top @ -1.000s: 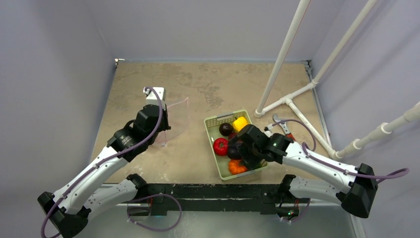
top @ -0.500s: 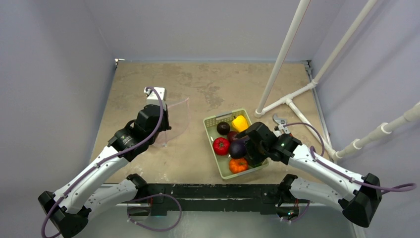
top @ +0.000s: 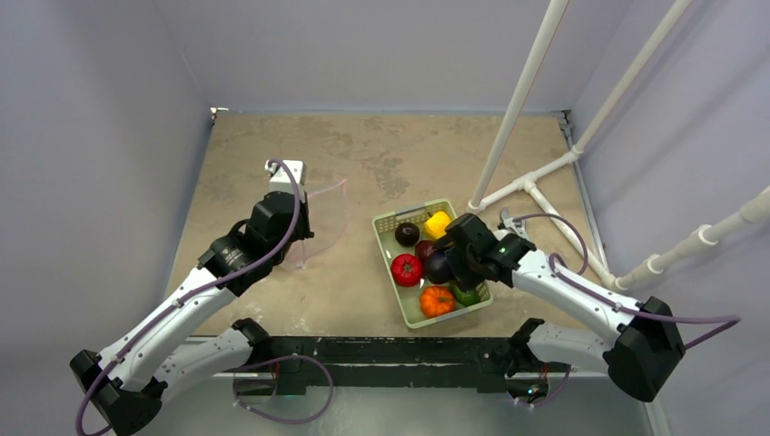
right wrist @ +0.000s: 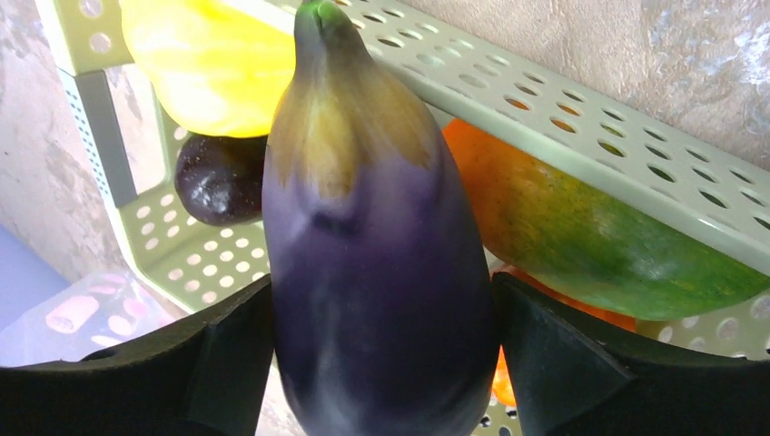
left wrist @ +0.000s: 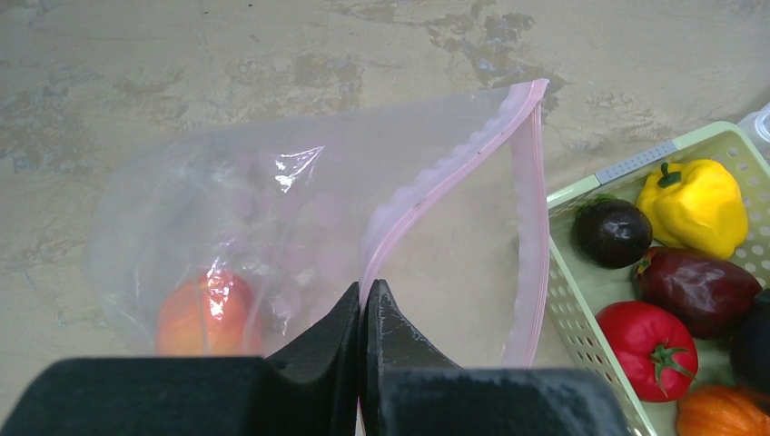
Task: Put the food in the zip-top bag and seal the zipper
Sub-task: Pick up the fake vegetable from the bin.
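The clear zip-top bag (top: 325, 211) lies left of the basket with its mouth open, and a peach (left wrist: 204, 313) is inside it. My left gripper (left wrist: 363, 300) is shut on the near lip of the pink zipper (left wrist: 427, 186) and holds it up. My right gripper (right wrist: 381, 363) is shut on a purple eggplant (right wrist: 377, 272), held just above the basket (top: 389, 221). In the basket lie a yellow pepper (top: 438, 223), a red tomato (top: 406, 269), an orange pumpkin (top: 437, 301), a green piece (top: 467, 293) and a dark round fruit (top: 407, 234).
A white pipe frame (top: 527, 182) stands on the table behind and right of the basket. Grey walls close in the table on the left, back and right. The basket's perforated wall (right wrist: 581, 118) is close beside the held eggplant.
My right gripper has risen and moved back and left over the basket with the eggplant in it, uncovering the green piece. The left arm and the bag have not moved.
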